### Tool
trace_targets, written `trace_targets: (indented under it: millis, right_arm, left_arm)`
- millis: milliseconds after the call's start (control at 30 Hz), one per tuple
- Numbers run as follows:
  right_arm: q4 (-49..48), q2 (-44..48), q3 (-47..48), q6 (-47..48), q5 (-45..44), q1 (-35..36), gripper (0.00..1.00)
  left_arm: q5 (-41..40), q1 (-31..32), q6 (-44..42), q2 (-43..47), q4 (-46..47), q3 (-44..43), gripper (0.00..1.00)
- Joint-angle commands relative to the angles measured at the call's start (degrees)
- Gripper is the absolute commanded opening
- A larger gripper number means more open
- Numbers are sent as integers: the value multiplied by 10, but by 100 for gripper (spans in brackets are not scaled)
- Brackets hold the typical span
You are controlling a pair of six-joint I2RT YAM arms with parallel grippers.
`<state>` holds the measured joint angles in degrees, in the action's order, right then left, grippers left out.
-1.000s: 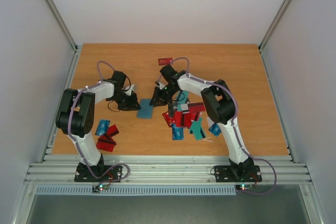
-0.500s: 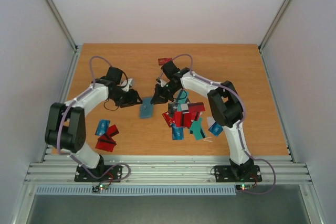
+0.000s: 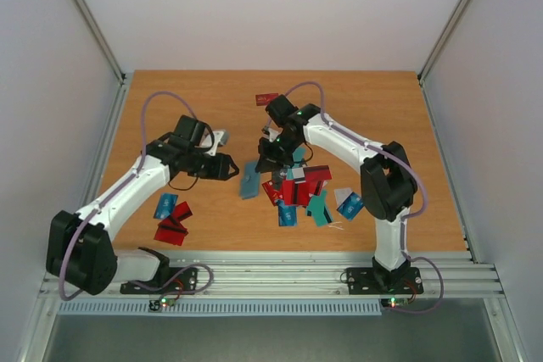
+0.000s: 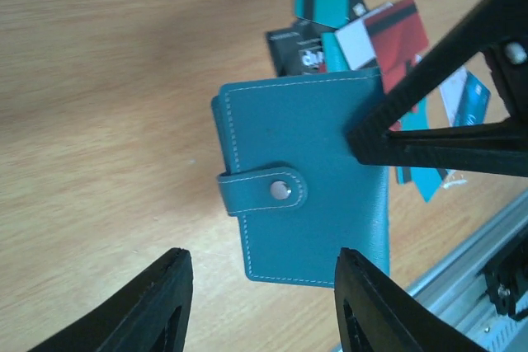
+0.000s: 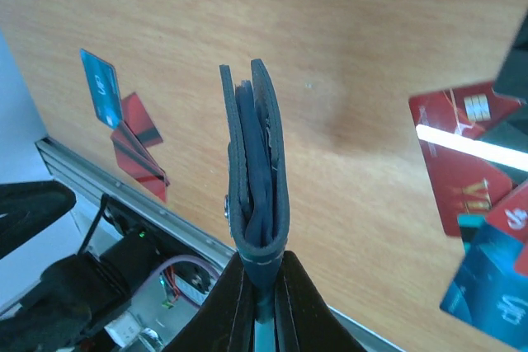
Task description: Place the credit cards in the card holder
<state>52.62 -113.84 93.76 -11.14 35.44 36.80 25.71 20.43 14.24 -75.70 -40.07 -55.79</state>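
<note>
Having released its grip and drawn back, the left gripper is hanging with fingers apart, facing the teal-blue stitched folding card holder, which the right gripper is clamping by one edge over the wooden tabletop's middle, beside the heap of red, teal and blue plastic cards.

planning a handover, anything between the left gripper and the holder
Nothing. In the left wrist view the holder shows unobstructed ahead of the open left gripper, table and cards behind it.

one card holder, over a dozen credit cards (overlapping).
</note>
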Motion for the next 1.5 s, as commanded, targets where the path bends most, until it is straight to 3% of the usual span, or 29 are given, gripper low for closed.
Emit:
trace_targets:
  millis: [0, 400, 900, 1233, 1467]
  right_arm:
    - [64, 40, 0, -8, -30, 17, 1]
    - [143, 75, 45, -16, -53, 37, 1]
    - [149, 97, 42, -26, -31, 51, 1]
    - [150, 115, 28, -37, -25, 63, 1]
    - [147, 114, 20, -43, -21, 70, 1]
  left_arm:
    - [-27, 40, 0, 31, 8, 8, 48]
    - [-113, 153, 33, 28, 4, -2, 39]
    - [-181, 230, 84, 16, 43, 16, 38]
    - [-298, 267, 111, 3, 13, 5, 23]
    - [-317, 274, 120, 14, 16, 6, 13]
